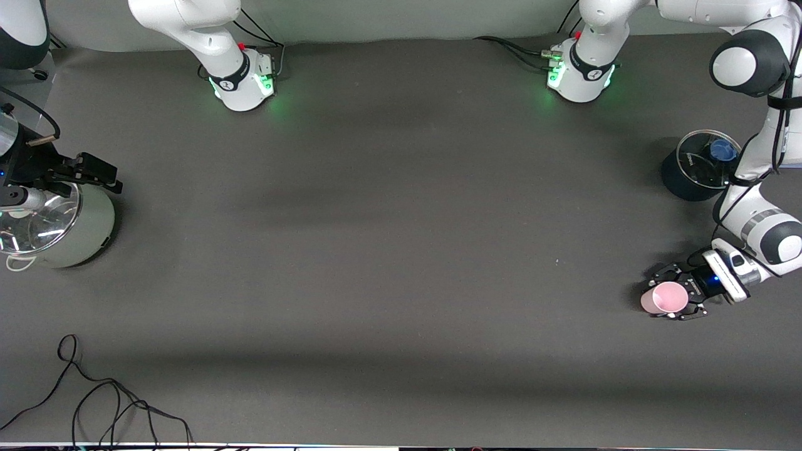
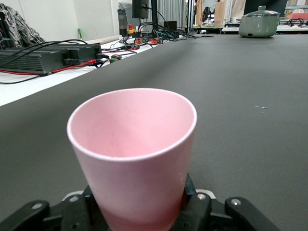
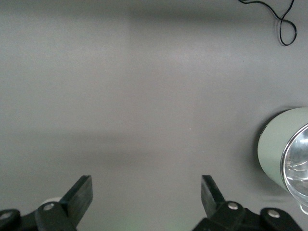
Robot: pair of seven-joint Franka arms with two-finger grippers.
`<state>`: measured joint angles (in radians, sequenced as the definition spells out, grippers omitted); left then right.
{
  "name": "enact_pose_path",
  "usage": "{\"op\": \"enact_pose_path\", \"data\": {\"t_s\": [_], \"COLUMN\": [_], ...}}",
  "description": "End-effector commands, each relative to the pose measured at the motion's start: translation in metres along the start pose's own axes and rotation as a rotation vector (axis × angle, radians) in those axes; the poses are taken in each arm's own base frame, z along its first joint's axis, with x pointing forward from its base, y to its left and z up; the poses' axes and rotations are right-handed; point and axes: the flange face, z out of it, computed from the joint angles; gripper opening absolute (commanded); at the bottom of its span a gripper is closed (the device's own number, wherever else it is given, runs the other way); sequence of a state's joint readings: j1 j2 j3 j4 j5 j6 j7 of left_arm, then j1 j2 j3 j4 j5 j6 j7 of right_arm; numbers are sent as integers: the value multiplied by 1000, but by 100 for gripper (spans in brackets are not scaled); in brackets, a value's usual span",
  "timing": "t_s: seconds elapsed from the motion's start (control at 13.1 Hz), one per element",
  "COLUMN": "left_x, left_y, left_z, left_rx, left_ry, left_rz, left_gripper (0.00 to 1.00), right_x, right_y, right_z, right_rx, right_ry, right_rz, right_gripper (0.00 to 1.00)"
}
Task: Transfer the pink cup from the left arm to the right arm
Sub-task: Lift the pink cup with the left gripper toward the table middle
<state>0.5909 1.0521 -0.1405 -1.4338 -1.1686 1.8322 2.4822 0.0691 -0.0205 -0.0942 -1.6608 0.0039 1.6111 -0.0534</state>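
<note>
Now | left gripper pinching pink cup upright, at bench end | right gripper spread, well apart over green pot | we judge: cup must cross bench.

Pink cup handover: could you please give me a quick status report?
Left gripper shut on pink cup, low at its table end. Right gripper open, waiting beside green pot. Nothing between.

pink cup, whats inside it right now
The pink cup, held in the left gripper, shows only bare pink inner wall; its bottom is hidden below the rim.
</note>
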Motion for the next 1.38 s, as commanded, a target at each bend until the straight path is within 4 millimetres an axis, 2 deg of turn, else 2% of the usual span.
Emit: {"op": "enact_pose_path", "data": {"t_s": [0.0,0.08,0.23,0.38,0.54,0.77,1.0,1.07,1.23,1.3], "left_x": [19,29,62,99,137,194,260,279,326,347], "left_y": [-6,-10,-20,-28,-35,-33,-11,0,25,44], "left_z": [2,6,21,45,71,129,194,210,245,262], "left_rx": [10,6,2,-4,11,56,141,178,243,275], "left_ry": [11,20,42,65,74,86,84,89,94,80], "left_rz": [1,-24,-53,-67,-87,-97,-128,-154,-200,-236], "left_gripper": [30,26,21,19,16,12,7,6,6,6], "right_x": [0,0,0,0,0,0,0,0,0,0], "right_y": [-1,-1,-1,0,-1,0,0,0,0,0], "right_z": [-4,-4,-4,-4,-4,-4,-4,-4,-4,-4], "right_rx": [-13,-13,-13,-13,-13,-13,-13,-13,-13,-13], "right_ry": [-1,-1,-1,-1,-1,-1,-1,-1,-1,-1], "right_rz": [2,2,2,3,2,3,3,3,3,3], "right_gripper": [100,100,100,100,100,100,100,100,100,100]}}
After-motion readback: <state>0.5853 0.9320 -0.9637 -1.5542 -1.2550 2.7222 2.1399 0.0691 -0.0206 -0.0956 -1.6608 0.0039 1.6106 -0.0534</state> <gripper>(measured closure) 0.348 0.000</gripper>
